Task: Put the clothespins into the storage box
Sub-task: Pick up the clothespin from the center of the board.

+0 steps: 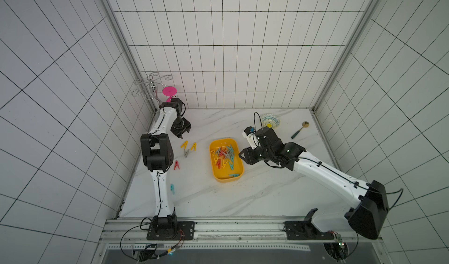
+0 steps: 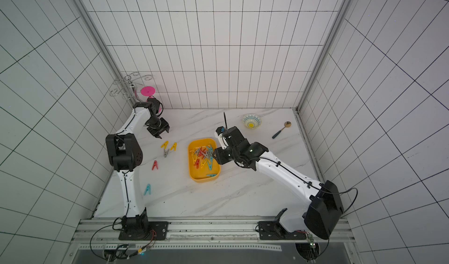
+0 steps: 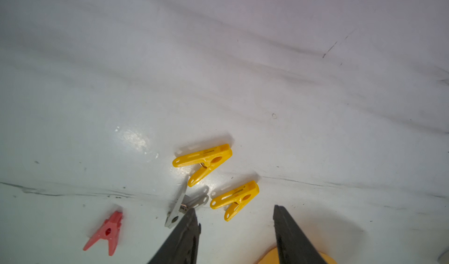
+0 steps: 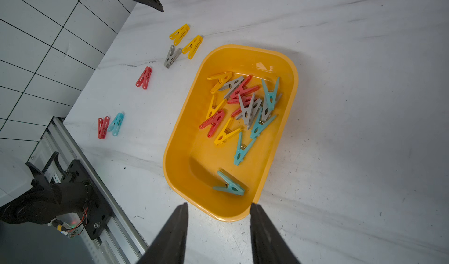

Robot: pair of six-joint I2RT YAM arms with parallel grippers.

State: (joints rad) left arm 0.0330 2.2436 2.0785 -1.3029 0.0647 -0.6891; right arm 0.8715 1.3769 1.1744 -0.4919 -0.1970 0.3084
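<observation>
While six clothespins (image 4: 143, 78) lie outside the yellow storage box (image 4: 243, 48) | left gripper (image 3: 235, 208) part-open, empty, aimed at yellow clothespins (image 3: 202, 161), likely next pick | right gripper (image 4: 218, 204) part-open, empty, parked beside box.

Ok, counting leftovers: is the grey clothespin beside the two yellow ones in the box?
Out: the grey clothespin lies on the table, apart from the storage box.

Soft overhead light is filling the scene, throwing faint shadows and glaring off the desk (image 3: 133, 138) in the left wrist view, while wide lenses are bending the wall tiles (image 1: 48, 80) in both top views.
</observation>
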